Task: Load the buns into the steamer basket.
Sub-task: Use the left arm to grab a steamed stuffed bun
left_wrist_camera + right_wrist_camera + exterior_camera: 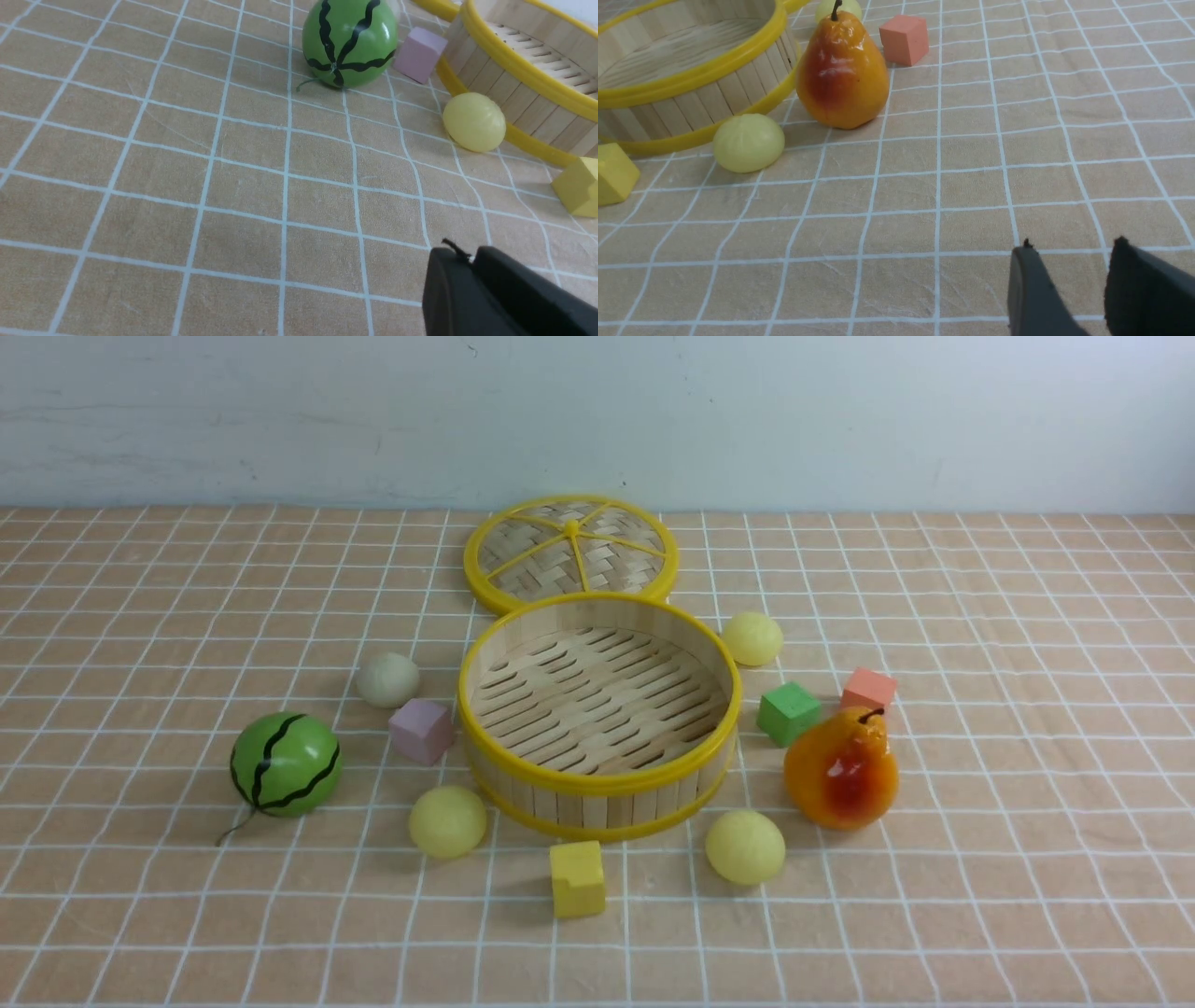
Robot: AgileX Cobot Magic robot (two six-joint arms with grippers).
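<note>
The steamer basket stands empty mid-table. Four buns lie around it on the cloth: an off-white one at its left, pale yellow ones at front left, front right and back right. Neither gripper shows in the front view. My left gripper is shut and empty above the cloth, well short of the front-left bun and the basket. My right gripper is open and empty, far from the front-right bun and the basket.
The flat lid lies behind the basket. A watermelon ball and pink cube are on the left, a yellow cube in front, and a pear, green cube and salmon cube on the right.
</note>
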